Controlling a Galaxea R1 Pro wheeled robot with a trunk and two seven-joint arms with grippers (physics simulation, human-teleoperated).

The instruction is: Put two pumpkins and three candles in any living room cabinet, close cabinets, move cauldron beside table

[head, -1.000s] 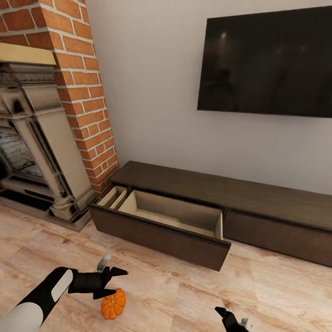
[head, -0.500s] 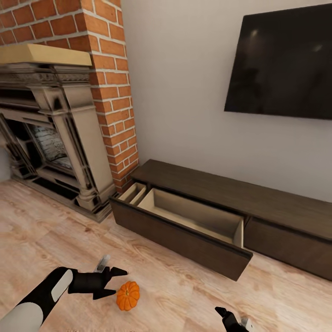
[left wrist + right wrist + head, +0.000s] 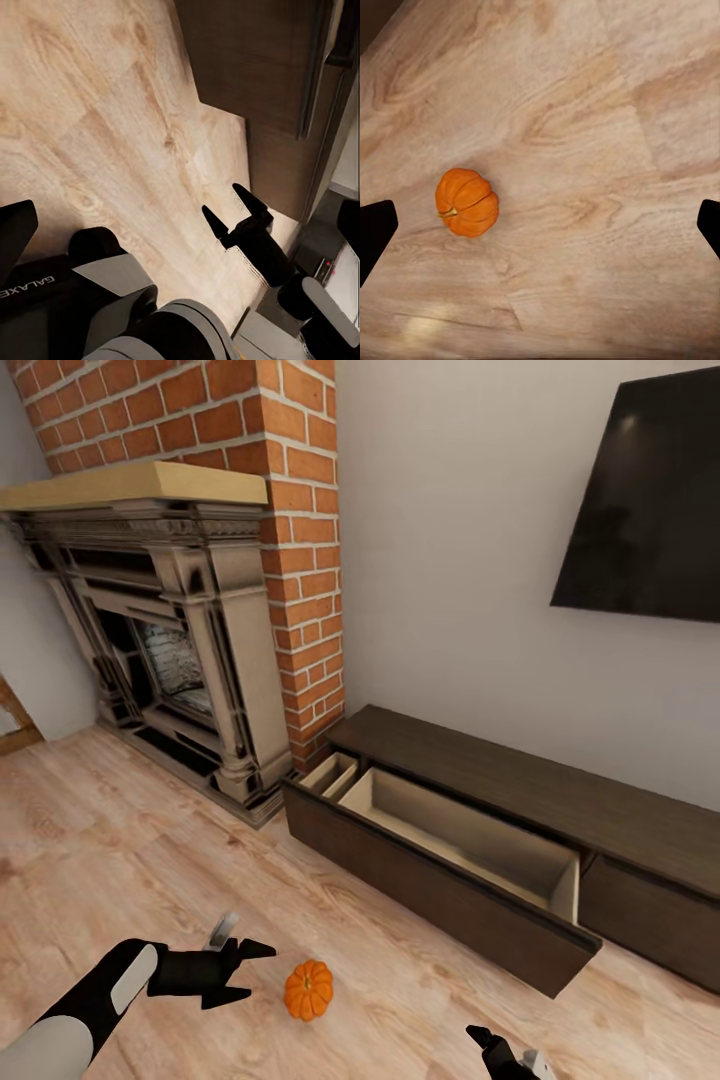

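A single orange pumpkin (image 3: 308, 989) is seen lying on the wooden floor (image 3: 110, 850), just beside the spread, empty fingers of the left end effector (image 3: 243, 970) and well short of the long dark cabinet (image 3: 520, 800), whose wide drawer (image 3: 440, 880) is pulled out to show a pale interior next to the brick fireplace (image 3: 190, 650). The right end effector (image 3: 505, 1053) is caught at the bottom edge of the head view, and in its wrist view its two finger tips are set far apart on either side of the floor, with nothing held between them.
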